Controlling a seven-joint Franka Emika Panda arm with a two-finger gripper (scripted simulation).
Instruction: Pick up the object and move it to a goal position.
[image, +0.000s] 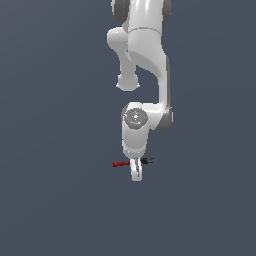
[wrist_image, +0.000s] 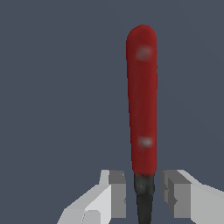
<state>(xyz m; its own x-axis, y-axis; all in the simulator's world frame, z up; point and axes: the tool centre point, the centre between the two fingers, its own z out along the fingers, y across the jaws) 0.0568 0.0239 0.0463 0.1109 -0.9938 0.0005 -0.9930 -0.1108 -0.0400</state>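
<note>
The object is a thin stick with a red handle and a black end. In the exterior view it lies crosswise behind the white fingers, with the red half toward the exterior view's left and the black end toward its right. My gripper points down over the stick's middle. In the wrist view the gripper straddles the stick where red meets black. One finger stands on each side, and a narrow gap shows between each pad and the stick. The jaws are open.
Plain dark grey ground lies all around. The white arm rises above the gripper. No other object or goal mark shows.
</note>
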